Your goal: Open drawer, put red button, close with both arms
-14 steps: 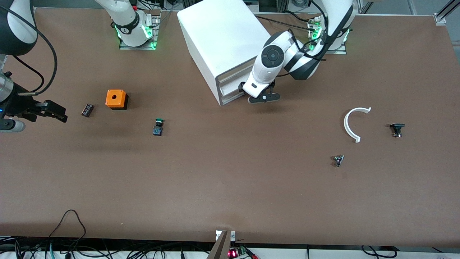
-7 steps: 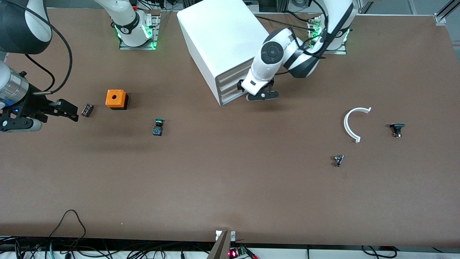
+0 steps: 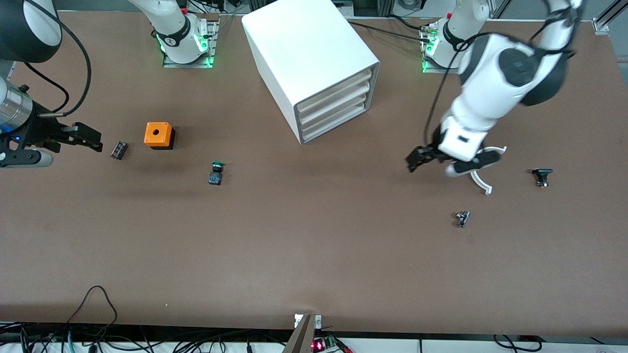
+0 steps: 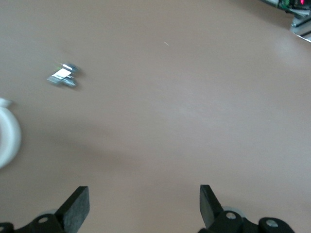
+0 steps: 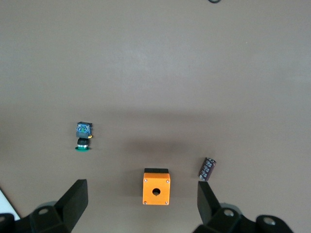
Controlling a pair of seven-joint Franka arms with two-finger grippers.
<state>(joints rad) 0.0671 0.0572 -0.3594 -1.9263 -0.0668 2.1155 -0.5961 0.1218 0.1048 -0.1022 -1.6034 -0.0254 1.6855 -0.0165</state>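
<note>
The left gripper (image 3: 417, 159) has its fingers (image 4: 77, 206) spread wide with nothing between them, and it hangs over bare tabletop (image 3: 314, 255) beside a white curved piece (image 3: 483, 169). Its wrist view picks up that piece's rounded edge (image 4: 7, 138) and a small metal part (image 4: 63, 77) lying apart from it. The left arm (image 3: 495, 88) reaches down from its base, forearm slanting toward the front camera.

The right gripper (image 3: 91, 139) also has its fingers (image 5: 73, 199) wide and empty, over the right arm's end of the tabletop near a small dark component (image 3: 119, 150). Only its wrist view looks straight down on the orange box (image 5: 156, 187), the component (image 5: 207, 169) and the green-capped button (image 5: 83, 137).

The drawer (image 3: 338, 90), top of four white fronts on the cabinet (image 3: 304, 49), sits flush and closed. No red-capped button can be made out in any view.
</note>
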